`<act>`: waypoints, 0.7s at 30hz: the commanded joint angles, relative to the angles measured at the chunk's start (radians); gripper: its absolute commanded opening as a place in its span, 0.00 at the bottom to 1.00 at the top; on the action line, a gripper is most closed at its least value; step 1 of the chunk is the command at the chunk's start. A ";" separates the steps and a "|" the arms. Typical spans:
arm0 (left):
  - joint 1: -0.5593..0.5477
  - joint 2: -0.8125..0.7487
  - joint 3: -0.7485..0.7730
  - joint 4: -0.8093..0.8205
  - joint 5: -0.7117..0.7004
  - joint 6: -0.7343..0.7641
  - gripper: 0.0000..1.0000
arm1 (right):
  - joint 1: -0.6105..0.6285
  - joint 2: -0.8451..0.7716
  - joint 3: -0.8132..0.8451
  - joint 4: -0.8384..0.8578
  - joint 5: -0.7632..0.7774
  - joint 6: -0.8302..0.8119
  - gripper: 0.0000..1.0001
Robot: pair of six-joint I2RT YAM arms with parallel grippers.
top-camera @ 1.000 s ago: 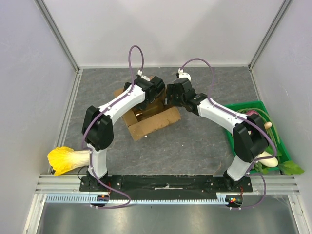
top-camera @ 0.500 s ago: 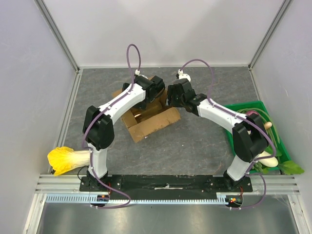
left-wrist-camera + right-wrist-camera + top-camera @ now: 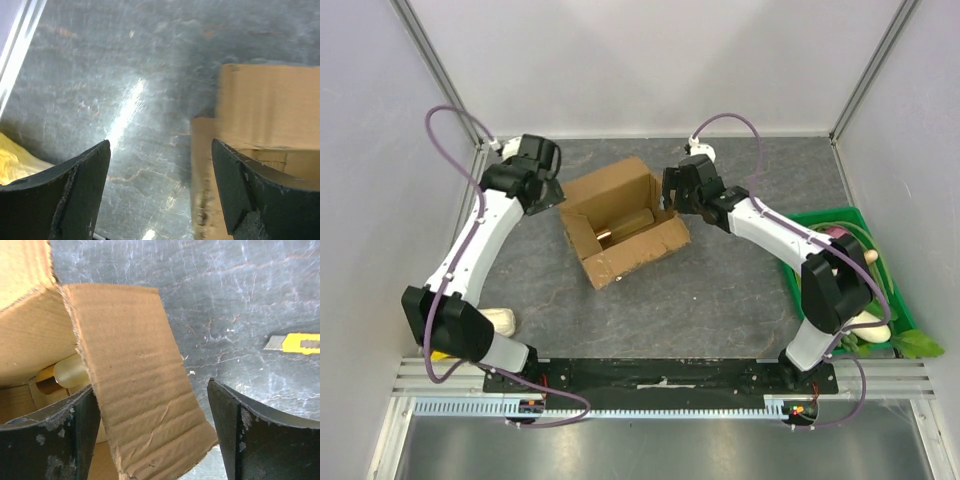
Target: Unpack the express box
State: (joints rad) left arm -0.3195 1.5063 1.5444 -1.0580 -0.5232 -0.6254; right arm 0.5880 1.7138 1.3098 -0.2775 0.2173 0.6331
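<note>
The express box (image 3: 610, 188) is a brown cardboard carton in the middle of the table with its flaps folded outward. A pale cylindrical item (image 3: 626, 224) with a brown end lies inside it and also shows as a pale item (image 3: 70, 371) in the right wrist view. My left gripper (image 3: 552, 190) hangs open over bare table just left of the box (image 3: 270, 105), holding nothing (image 3: 160, 145). My right gripper (image 3: 672, 200) is at the box's right end. It stands open (image 3: 150, 385) with the end flap (image 3: 135, 390) between its fingers, unclamped.
A yellow utility knife (image 3: 300, 343) lies on the grey table right of the flap. A green crate (image 3: 840, 220) of vegetables sits at the right edge. A cabbage (image 3: 500, 320) lies near left, partly under the left arm, with its yellow leaf (image 3: 15, 160) showing. Walls close in on three sides.
The left arm has swung away from above the box to its left side, uncovering the open top. The right gripper has opened wider at the right flap.
</note>
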 commanded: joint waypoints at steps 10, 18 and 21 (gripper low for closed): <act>0.166 -0.139 -0.382 0.170 0.353 -0.082 0.64 | 0.002 -0.082 0.203 0.110 -0.258 -0.187 0.77; 0.168 -0.091 -0.422 0.380 0.619 -0.017 0.52 | 0.052 0.154 0.311 0.060 -0.556 -0.214 0.34; 0.166 -0.025 -0.395 0.426 0.707 -0.011 0.52 | 0.052 0.208 0.327 0.031 -0.604 -0.204 0.31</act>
State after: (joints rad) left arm -0.1543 1.4151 1.1206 -0.7883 -0.0078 -0.6636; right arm 0.6418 1.8381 1.6066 -0.1814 -0.2379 0.4351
